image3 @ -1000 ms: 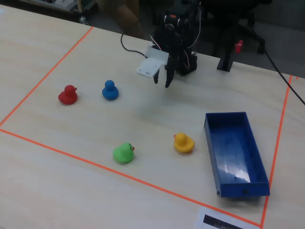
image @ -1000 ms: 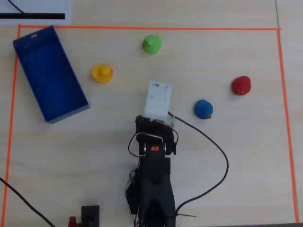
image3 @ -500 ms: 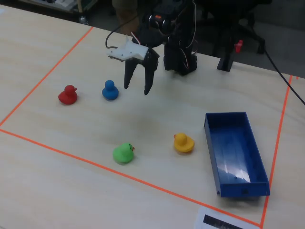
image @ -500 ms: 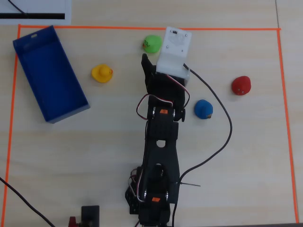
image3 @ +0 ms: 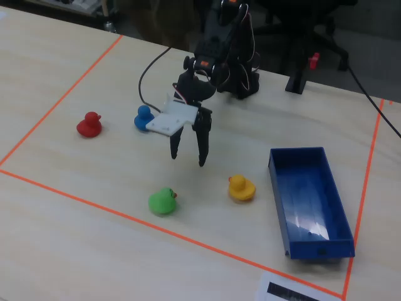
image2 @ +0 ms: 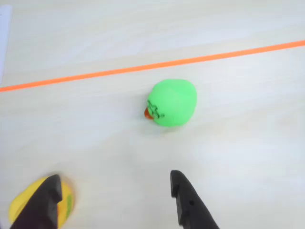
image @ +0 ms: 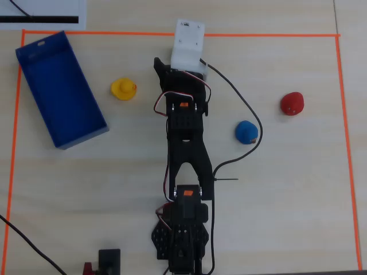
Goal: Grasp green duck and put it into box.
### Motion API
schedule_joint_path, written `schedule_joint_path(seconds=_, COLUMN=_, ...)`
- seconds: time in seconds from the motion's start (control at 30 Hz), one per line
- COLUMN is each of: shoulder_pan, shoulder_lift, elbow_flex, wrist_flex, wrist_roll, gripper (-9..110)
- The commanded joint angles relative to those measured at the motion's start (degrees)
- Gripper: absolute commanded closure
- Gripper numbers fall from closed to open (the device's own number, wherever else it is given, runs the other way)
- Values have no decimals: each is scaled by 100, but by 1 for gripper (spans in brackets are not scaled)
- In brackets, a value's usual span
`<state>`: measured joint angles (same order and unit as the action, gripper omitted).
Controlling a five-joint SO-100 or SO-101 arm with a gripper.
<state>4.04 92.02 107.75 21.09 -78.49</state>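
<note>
Gripper [image3: 187, 157] hung spread and empty above the green duck [image3: 162, 200]. Duck sat near the surface's taped edge. Box [image3: 310, 202] lay well apart.

Green duck [image2: 172, 102] with orange beak, dark blue box [image3: 311, 199], black claw [image3: 188, 157], orange tape line [image2: 143, 67].

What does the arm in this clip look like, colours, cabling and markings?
The arm is black plastic with small orange labels on its servos. A white boxy block sits at the wrist. The tool has two black, tapering pointed fingers. Thin red and white wires loop at the joints, and a black cable trails from the wrist across the table.
</note>
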Motion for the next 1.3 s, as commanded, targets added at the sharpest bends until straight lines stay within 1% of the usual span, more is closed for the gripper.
schedule_joint_path(seconds=0.0, shoulder_pan=-18, shoulder_lift=-466, elbow_flex=-888, wrist_flex=-176, wrist_roll=18, gripper=71)
schedule_joint_path(seconds=0.2, shoulder_pan=35, shoulder_lift=-1310, elbow_flex=-1907, wrist_flex=-44, wrist_roll=-70, gripper=72)
schedule_joint_path(seconds=0.4, shoulder_pan=97, shoulder_lift=-2294, elbow_flex=-3190, wrist_flex=571, wrist_roll=-62, gripper=75)
schedule_joint_path(seconds=0.47, shoulder_pan=167, shoulder_lift=-2540, elbow_flex=-3393, wrist_flex=571, wrist_roll=-105, gripper=75)
schedule_joint_path(seconds=0.87, shoulder_pan=527, shoulder_lift=-2927, elbow_flex=-3639, wrist_flex=571, wrist_roll=-264, gripper=75)
schedule_joint_path(seconds=1.27, shoulder_pan=396, shoulder_lift=-3366, elbow_flex=-3630, wrist_flex=686, wrist_roll=132, gripper=75)
